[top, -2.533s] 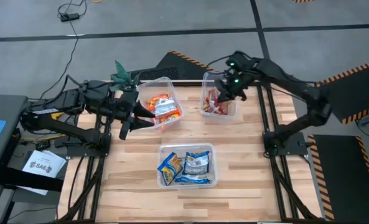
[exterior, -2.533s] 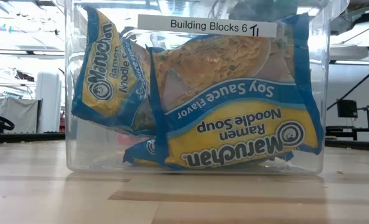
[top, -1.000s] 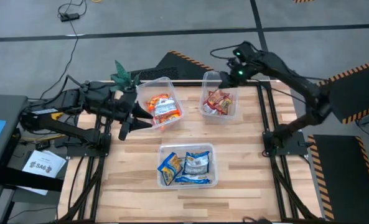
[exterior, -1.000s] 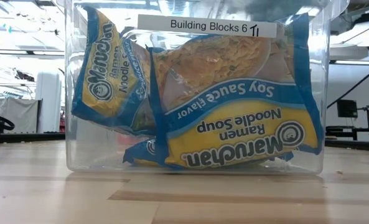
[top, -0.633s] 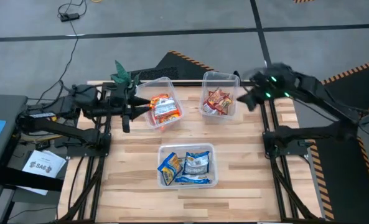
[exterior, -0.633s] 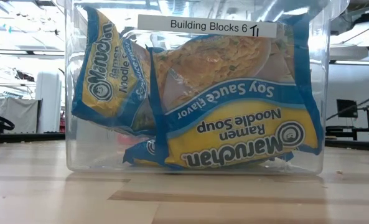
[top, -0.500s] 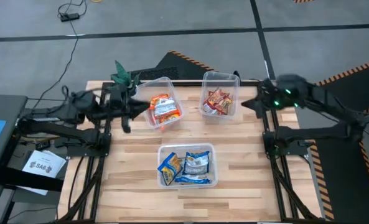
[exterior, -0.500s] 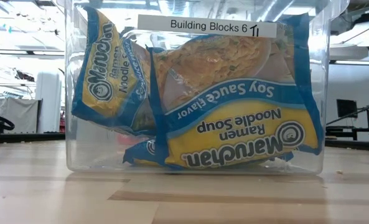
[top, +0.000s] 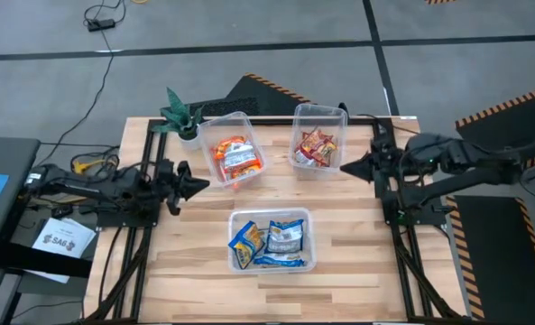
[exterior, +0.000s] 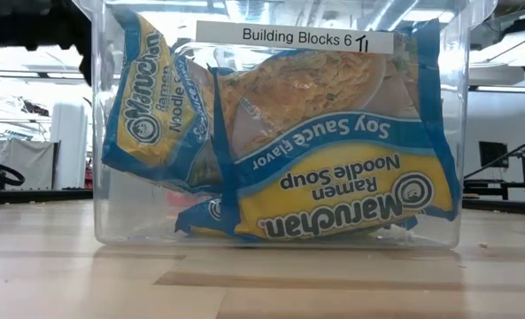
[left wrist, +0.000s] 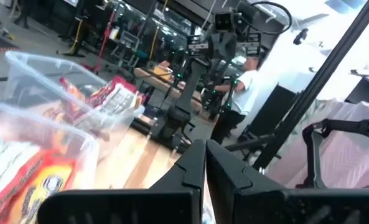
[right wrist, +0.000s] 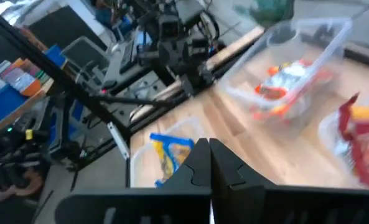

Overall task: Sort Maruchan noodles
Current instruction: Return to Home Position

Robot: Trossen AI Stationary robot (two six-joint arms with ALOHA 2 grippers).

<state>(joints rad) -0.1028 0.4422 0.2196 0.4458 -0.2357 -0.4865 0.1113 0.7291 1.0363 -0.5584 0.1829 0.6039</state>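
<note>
Closed fingers of left gripper [left wrist: 205,149], orange packet [left wrist: 23,186] in near clear tub [left wrist: 78,134], red packet [left wrist: 111,99] in far tub [left wrist: 23,67]

A band of bare table [top: 276,193] runs between the fingertips of the left gripper [top: 198,183] and those of the right gripper [top: 345,168], and it seems clear from above. Just past the left fingertips, off to one side, stands the tub [top: 220,118] of orange packets [top: 235,155], with a potted plant [top: 180,115] beyond it. The tub [top: 319,107] of red packets [top: 318,144] sits just beside the right fingertips. Just below the band, the tub [top: 269,212] of blue packets [top: 272,239] leaves the way clear.
</note>
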